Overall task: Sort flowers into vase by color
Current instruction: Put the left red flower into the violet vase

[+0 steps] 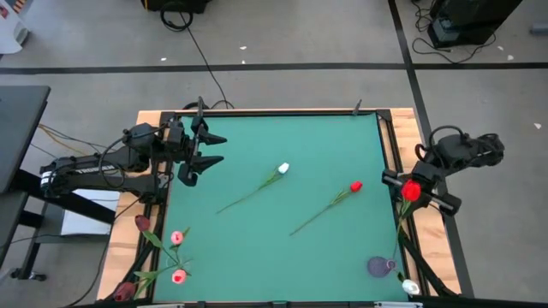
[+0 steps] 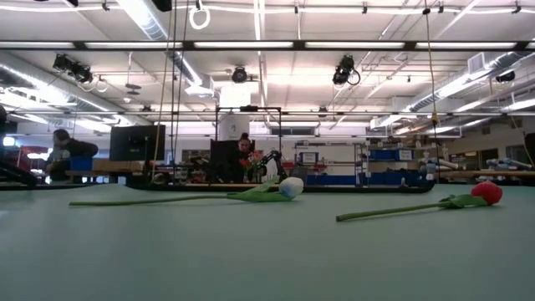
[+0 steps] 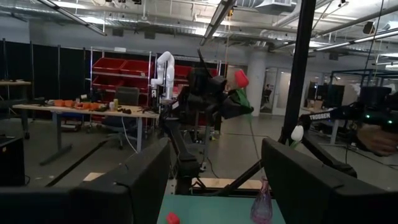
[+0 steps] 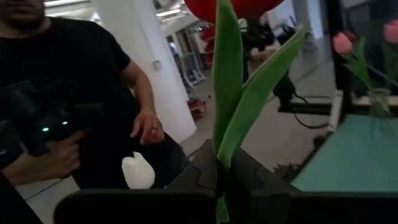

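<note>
Red marks the tulip (image 1: pixel 412 190) that the right gripper (image 1: pixel 409 192) holds at the table's right edge: its fingers are closed tight on the green stem, which rises between them in the right wrist view with two long leaves and the red head at the top. The left gripper (image 1: pixel 199 154) hangs over the far left part of the green table (image 1: pixel 274 248) with its fingers spread wide and nothing between them.

Two more flowers lie flat on the green surface, well apart from both grippers. A white tulip (image 1: pixel 283 168) rests near the middle, head toward the far side and stem running toward the near left. A red tulip lying on the table (image 1: pixel 355 186) is just to its right, slanted the same way, near the right gripper but not touching it. Each has a thin green stem and a small closed head.

A purple vase (image 1: pixel 381 266) stands at the near right corner, with a white tulip head (image 1: pixel 410 287) close beside it; whether that flower sits in the vase I cannot tell. On the green table top at the near left stands a cluster of pink tulips (image 1: pixel 177 257) and dark red ones (image 1: pixel 141 224); their container cannot be made out from above.
</note>
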Controlling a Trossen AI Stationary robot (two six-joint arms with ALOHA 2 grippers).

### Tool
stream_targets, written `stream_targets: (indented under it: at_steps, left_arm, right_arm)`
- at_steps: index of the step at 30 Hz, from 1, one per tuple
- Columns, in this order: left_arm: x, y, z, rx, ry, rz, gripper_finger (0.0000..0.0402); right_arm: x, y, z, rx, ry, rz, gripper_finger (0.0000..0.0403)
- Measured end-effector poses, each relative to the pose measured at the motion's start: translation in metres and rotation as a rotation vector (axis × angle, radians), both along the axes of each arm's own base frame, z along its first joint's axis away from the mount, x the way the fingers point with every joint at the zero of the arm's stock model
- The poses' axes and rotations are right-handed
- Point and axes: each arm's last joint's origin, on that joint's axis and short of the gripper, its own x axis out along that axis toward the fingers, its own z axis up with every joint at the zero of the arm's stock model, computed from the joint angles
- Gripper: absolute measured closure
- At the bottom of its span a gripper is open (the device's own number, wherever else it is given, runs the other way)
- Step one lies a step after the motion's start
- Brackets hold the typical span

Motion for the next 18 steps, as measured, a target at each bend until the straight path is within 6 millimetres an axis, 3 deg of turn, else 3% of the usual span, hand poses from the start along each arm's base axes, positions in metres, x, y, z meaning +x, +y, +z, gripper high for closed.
stream_targets:
  at_steps: [11, 18]
  left_arm:
    - [0.0, 0.0, 0.0, 0.0, 0.0, 0.0, 0.0143]
    - [0.0, 0.0, 0.0, 0.0, 0.0, 0.0, 0.0143]
  right_arm:
    - [0.002, 0.008, -0.003, -0.011, -0.024, 0.071, 0.0388]
    - [0.016, 0.02, -0.021, -0.041, 0.007, 0.109, 0.0388]
